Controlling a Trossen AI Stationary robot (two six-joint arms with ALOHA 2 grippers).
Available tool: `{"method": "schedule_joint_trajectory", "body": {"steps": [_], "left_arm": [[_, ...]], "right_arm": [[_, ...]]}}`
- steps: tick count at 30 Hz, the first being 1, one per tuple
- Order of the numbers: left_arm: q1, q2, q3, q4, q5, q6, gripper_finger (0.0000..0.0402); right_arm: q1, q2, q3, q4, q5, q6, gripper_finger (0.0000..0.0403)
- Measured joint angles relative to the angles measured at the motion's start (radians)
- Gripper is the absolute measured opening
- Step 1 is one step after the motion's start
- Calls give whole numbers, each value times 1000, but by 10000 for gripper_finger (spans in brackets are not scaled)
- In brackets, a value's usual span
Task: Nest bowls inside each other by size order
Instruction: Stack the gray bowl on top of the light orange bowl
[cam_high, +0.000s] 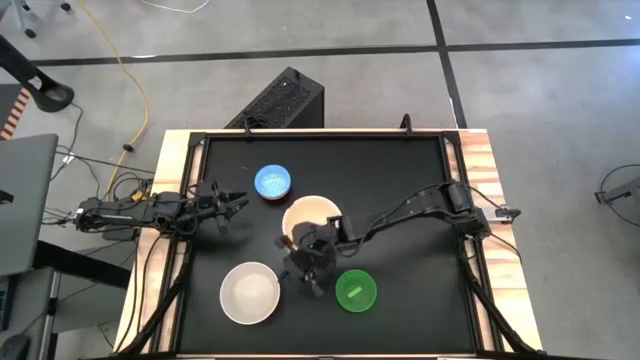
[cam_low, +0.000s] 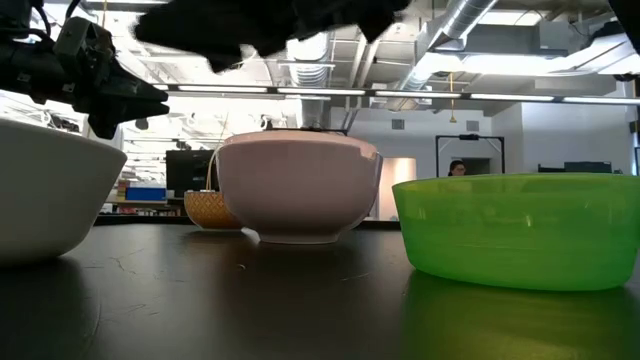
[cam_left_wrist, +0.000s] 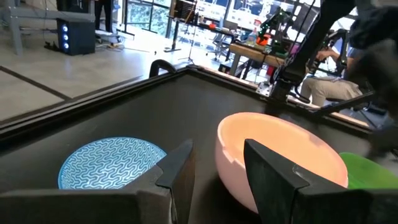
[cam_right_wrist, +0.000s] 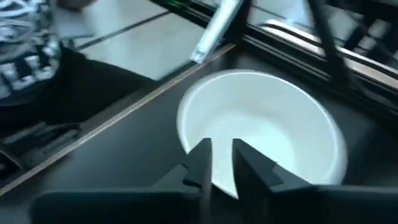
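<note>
Four bowls stand on their bases on the black table (cam_high: 400, 180): a light blue one (cam_high: 272, 182) at the far left, a pink one (cam_high: 312, 215) at the middle, a white one (cam_high: 250, 292) near left and a bright green one (cam_high: 356, 290) near right. No second white bowl shows apart from it. My left gripper (cam_high: 235, 203) is open and empty, left of the blue bowl (cam_left_wrist: 109, 162) and the pink bowl (cam_left_wrist: 280, 155). My right gripper (cam_high: 300, 268) hangs between the pink and white bowls, its fingers a narrow gap apart and empty, pointing at the white bowl (cam_right_wrist: 261, 130).
The table has a raised black rim and wooden side rails (cam_high: 490, 170). A black box (cam_high: 285, 100) stands on the floor beyond the far edge. Bare table lies at the far right. In the low view the pink bowl (cam_low: 298, 185) stands between the white bowl (cam_low: 50, 190) and the green bowl (cam_low: 520, 230).
</note>
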Motion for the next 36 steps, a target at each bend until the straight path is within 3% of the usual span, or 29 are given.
{"method": "schedule_joint_trajectory", "body": {"steps": [10,20,32,36], "left_arm": [[0,0,0,-1,-1,9,128],[0,0,0,-26,-1,5,128],[0,0,0,-65,8,4,128],[0,0,0,-66,8,4,128]], "right_arm": [[50,193,372,-439,16,-266,184],[101,424,754,-680,88,-446,197],[107,449,769,-730,301,-487,187],[107,448,769,-745,304,-488,146]]}}
